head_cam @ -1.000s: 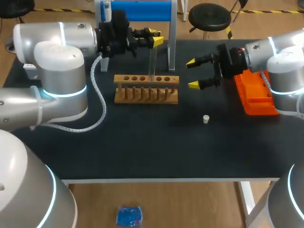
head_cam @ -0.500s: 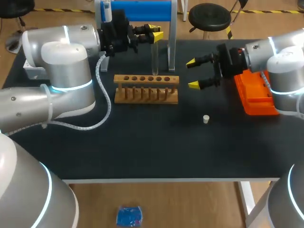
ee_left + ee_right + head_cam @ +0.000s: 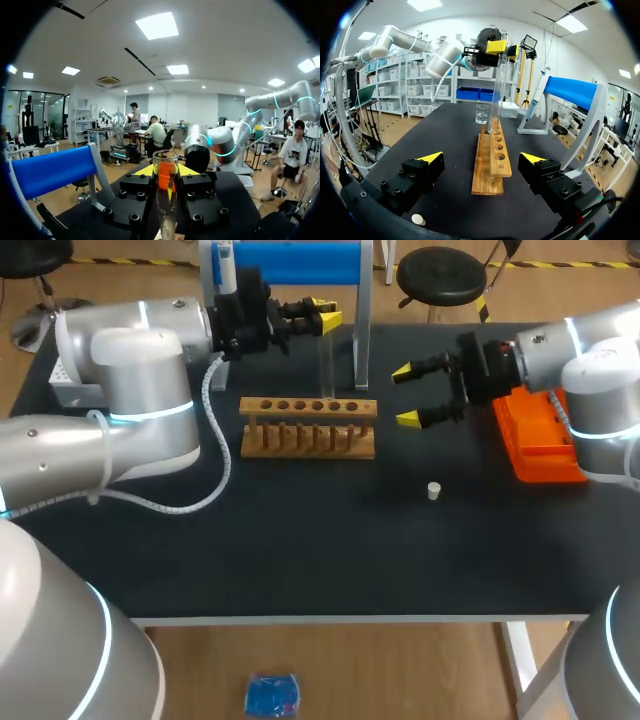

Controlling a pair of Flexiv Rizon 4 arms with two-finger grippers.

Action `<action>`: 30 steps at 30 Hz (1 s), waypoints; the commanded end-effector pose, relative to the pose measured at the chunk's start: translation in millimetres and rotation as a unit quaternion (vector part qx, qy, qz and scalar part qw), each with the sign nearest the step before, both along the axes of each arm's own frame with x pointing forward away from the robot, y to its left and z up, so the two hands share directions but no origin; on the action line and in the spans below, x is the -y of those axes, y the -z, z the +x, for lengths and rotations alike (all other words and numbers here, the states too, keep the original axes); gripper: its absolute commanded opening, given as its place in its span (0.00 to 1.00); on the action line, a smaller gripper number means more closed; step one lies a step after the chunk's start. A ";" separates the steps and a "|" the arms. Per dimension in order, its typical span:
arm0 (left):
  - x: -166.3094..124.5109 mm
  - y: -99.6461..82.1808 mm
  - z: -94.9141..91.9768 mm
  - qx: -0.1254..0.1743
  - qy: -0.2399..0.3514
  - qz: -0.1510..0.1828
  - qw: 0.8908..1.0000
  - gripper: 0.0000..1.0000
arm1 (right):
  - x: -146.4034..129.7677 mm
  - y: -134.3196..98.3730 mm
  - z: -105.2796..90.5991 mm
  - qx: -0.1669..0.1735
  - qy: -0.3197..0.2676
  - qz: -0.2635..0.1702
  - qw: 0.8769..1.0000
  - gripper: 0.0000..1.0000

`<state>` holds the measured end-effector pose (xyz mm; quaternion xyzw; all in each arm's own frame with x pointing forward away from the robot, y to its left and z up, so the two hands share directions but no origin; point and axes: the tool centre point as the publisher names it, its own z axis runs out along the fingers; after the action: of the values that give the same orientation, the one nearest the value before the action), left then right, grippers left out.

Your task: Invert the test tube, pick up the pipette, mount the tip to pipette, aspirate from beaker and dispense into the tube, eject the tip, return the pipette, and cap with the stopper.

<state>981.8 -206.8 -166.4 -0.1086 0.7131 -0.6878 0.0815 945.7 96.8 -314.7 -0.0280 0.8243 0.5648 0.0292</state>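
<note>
A clear test tube [image 3: 326,362] stands upright in my left gripper [image 3: 326,318], which is shut on it near its top, over the back holes of the wooden rack [image 3: 308,427]. In the left wrist view the tube [image 3: 165,200] shows between the yellow tips of the left gripper [image 3: 163,171], open rim above them. My right gripper [image 3: 405,395] hangs open to the right of the rack. From the right wrist, the right gripper [image 3: 481,159] faces the rack [image 3: 490,162], the tube [image 3: 496,100] and the beaker [image 3: 481,113]. A white stopper [image 3: 434,490] lies on the black table.
An orange tip box [image 3: 540,440] sits at the right edge under my right arm. The blue-topped pipette stand [image 3: 290,262] rises behind the rack. The stopper [image 3: 418,219] lies beside and under the right gripper's finger. A white box [image 3: 62,390] is at the far left.
My left arm's elbow has swung back and left, and the tube in its gripper has shifted slightly right and down over the rack. The right arm has kept still.
</note>
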 end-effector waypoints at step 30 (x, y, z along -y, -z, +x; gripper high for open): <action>-4.4 21.2 10.0 0.011 0.022 0.010 1.000 0.00 | 0.6 0.3 0.3 0.000 -0.001 0.000 1.000 1.00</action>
<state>989.9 -202.2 -185.2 -0.0866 0.7223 -0.6818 0.0771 945.7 96.8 -314.7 -0.0279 0.8242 0.5648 0.0292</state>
